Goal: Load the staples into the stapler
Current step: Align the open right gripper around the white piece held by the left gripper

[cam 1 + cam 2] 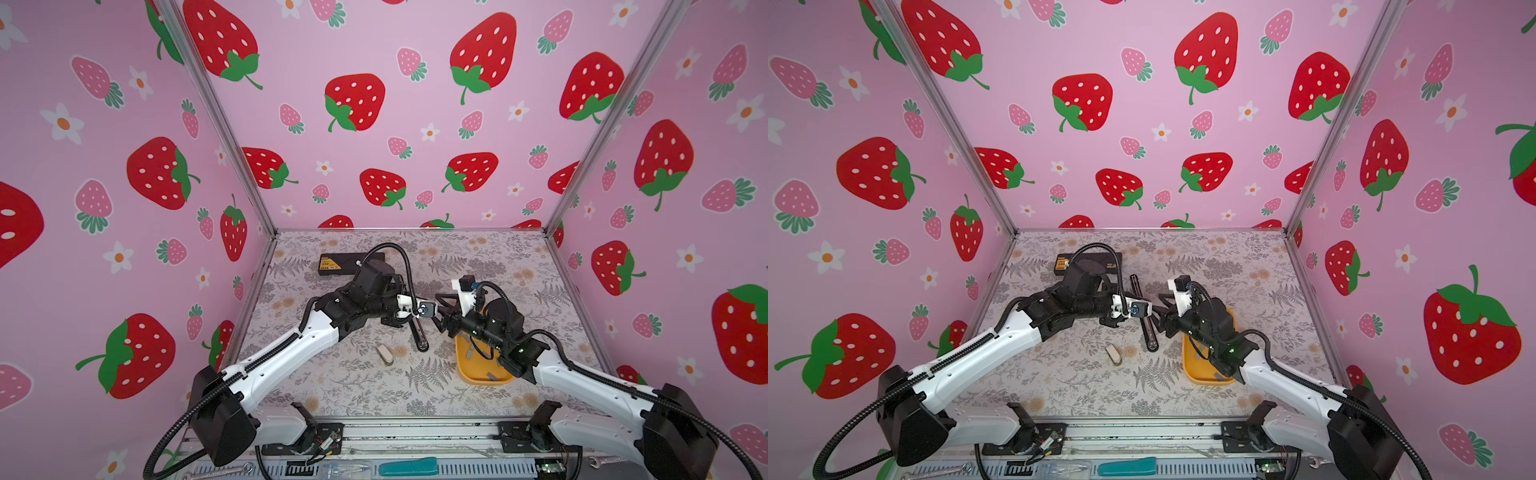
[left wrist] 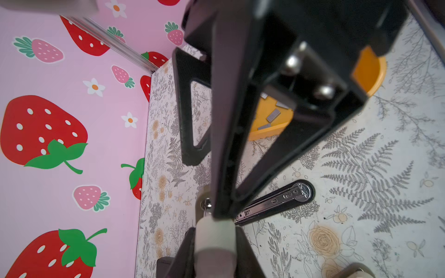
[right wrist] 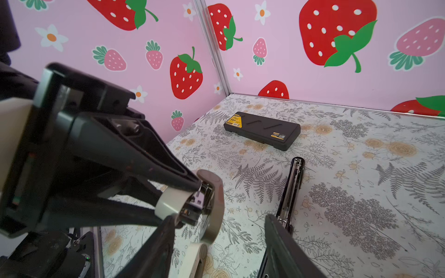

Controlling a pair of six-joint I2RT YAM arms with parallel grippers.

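A floral-print tabletop (image 1: 353, 390) sits within pink strawberry walls (image 1: 124, 166). Near right, flat grey metal staples (image 2: 273, 115) lie in a yellow plastic tray (image 1: 478, 370). Mid-table, the left gripper (image 3: 179, 201) pinches a small white stapler (image 3: 168, 203) aloft; the right gripper (image 3: 218, 217), jaws apart, hovers beside it. Far left lies a black rectangular case (image 1: 336, 264).

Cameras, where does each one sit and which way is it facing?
Top views: high above the front edge, looking down onto the table; both arms show.
Left wrist: on the left arm, looking along the left gripper, shut on the white stapler, toward the yellow tray.
Right wrist: on the right arm, looking past the open right gripper toward the black case.
Shared: both wrist views show the black stapler lying on the table.
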